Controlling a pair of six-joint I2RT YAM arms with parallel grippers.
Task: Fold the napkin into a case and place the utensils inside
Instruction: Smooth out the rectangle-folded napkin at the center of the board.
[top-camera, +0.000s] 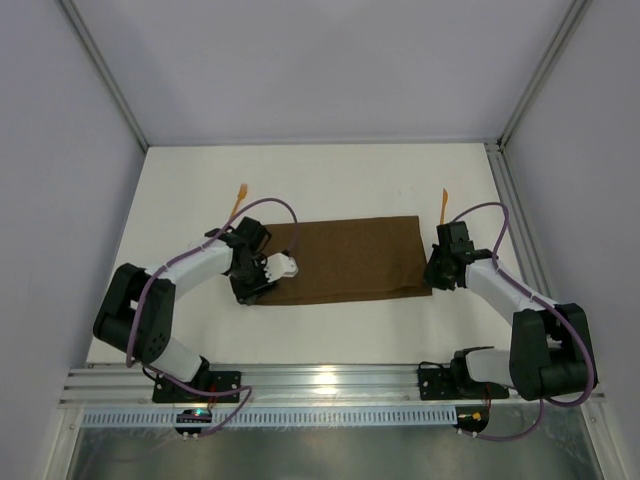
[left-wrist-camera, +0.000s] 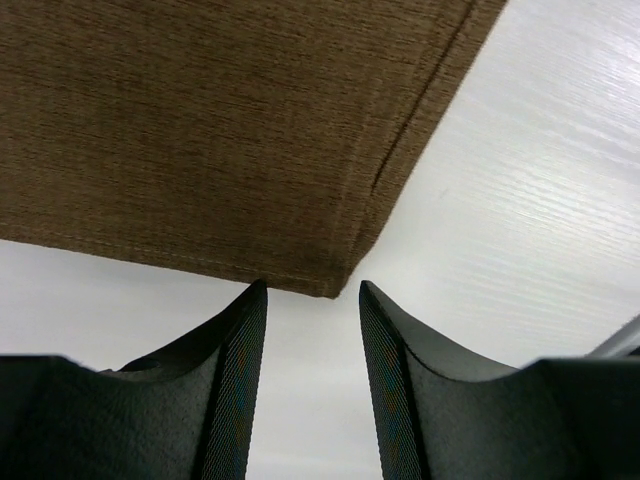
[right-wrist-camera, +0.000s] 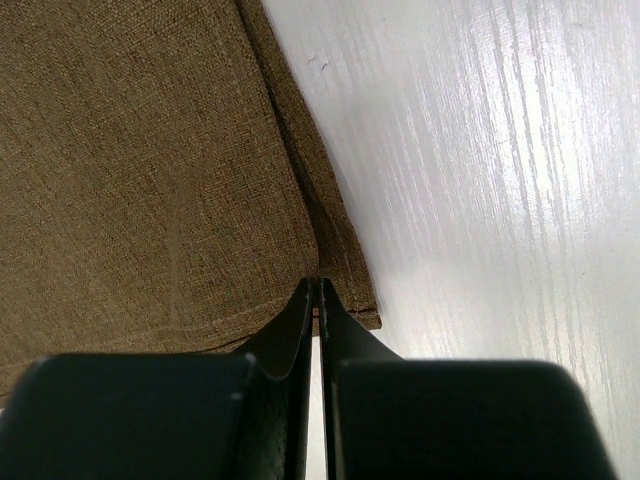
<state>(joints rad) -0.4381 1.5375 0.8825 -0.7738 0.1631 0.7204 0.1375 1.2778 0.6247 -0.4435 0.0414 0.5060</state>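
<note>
The dark brown napkin (top-camera: 350, 258) lies flat as a wide folded rectangle in the middle of the white table. My left gripper (top-camera: 256, 293) is open at its near left corner. In the left wrist view that corner of the napkin (left-wrist-camera: 200, 120) reaches just between the left gripper's open fingertips. My right gripper (top-camera: 434, 280) is shut on the near right corner. In the right wrist view the napkin (right-wrist-camera: 130, 170) puckers where the right gripper (right-wrist-camera: 319, 282) pinches its edge. The two orange utensils lie beyond the cloth, one at the far left (top-camera: 240, 197) and one at the far right (top-camera: 444, 205).
The white table (top-camera: 330, 330) is fenced by grey walls on the left, back and right. A metal rail (top-camera: 330, 380) carrying both arm bases runs along the near edge. Purple cables loop over each arm.
</note>
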